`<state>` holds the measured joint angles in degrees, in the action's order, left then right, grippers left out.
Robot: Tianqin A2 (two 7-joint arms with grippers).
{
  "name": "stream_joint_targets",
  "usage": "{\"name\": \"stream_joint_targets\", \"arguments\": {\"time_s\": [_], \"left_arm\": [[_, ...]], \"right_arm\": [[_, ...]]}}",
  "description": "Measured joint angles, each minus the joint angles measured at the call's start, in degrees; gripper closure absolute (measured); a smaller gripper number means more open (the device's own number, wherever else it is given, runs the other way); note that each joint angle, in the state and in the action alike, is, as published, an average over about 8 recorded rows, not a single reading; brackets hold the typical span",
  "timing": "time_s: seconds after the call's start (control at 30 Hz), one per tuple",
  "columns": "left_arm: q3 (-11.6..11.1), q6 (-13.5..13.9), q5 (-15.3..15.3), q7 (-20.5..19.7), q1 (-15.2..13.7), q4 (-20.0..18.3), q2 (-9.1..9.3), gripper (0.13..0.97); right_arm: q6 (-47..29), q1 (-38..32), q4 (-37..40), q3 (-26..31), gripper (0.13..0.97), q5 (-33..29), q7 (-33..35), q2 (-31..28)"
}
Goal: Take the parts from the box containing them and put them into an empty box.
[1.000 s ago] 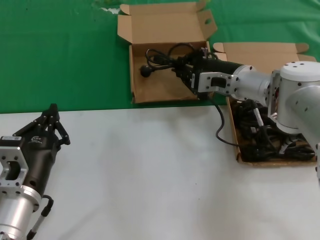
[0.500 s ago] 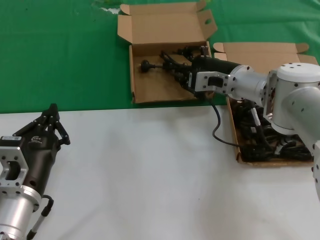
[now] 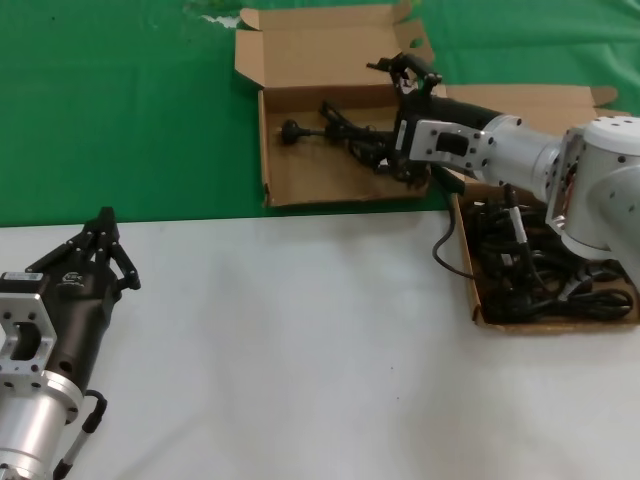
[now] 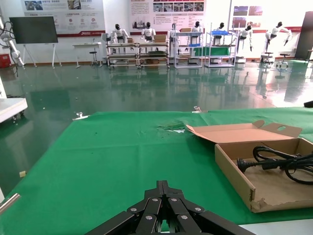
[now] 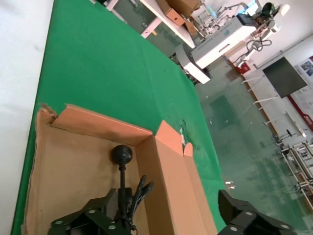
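Observation:
The left box [image 3: 300,180], with both lid flaps flared, stands on the green cloth and holds one black power cord [image 3: 345,135] with its plug [image 3: 290,130] toward the left wall. My right gripper [image 3: 412,72] is open and empty, raised over that box's back right corner. In the right wrist view its jaws stand wide apart [image 5: 166,220] above the cord [image 5: 122,161] and the box wall [image 5: 166,171]. The box containing them [image 3: 520,100] stands to the right with several coiled cords [image 3: 540,270]. My left gripper [image 3: 105,225] is shut and parked at the near left [image 4: 164,185].
One cord loop [image 3: 440,255] hangs out over the right box's left side onto the white table [image 3: 300,340]. The green cloth [image 3: 120,110] covers the far half. The left wrist view also shows the left box [image 4: 234,171] with its cord [image 4: 279,164].
My right gripper has let go of the cord, which now lies in the left box. The gripper has opened, risen and drawn back toward the box's back right corner.

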<state>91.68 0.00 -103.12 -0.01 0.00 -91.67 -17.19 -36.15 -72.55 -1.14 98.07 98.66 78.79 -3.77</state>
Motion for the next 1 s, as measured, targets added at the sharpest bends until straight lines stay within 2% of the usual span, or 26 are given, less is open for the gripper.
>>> {"name": "stream_joint_targets", "arguments": {"time_s": [0.07,0.33,0.47,0.63,0.77,1.0], "left_arm": [[0.00,0.00,0.00,0.00,0.00,0.00,0.00,0.958],[0.00,0.00,0.00,0.00,0.00,0.00,0.00,0.943],[0.00,0.00,0.00,0.00,0.00,0.00,0.00,0.934],[0.00,0.00,0.00,0.00,0.00,0.00,0.00,0.878],[0.00,0.00,-0.01,0.00,0.00,0.00,0.00,0.844],[0.00,0.00,-0.01,0.00,0.00,0.00,0.00,0.708]], "right_arm": [[-0.38,-0.02,-0.06,-0.19,0.505,0.15,-0.15,-0.20],[-0.15,0.91,-1.28,-0.39,0.314,0.30,-1.19,-0.48],[1.02,3.24,-4.16,-0.58,0.268,0.43,-3.69,-0.90],[3.07,7.24,-9.15,-0.92,0.191,0.67,-8.06,-1.62],[4.97,11.00,-13.83,-1.23,0.169,0.89,-12.13,-2.30],[8.37,17.77,-22.25,-1.80,0.133,1.28,-19.41,-3.52]]}}
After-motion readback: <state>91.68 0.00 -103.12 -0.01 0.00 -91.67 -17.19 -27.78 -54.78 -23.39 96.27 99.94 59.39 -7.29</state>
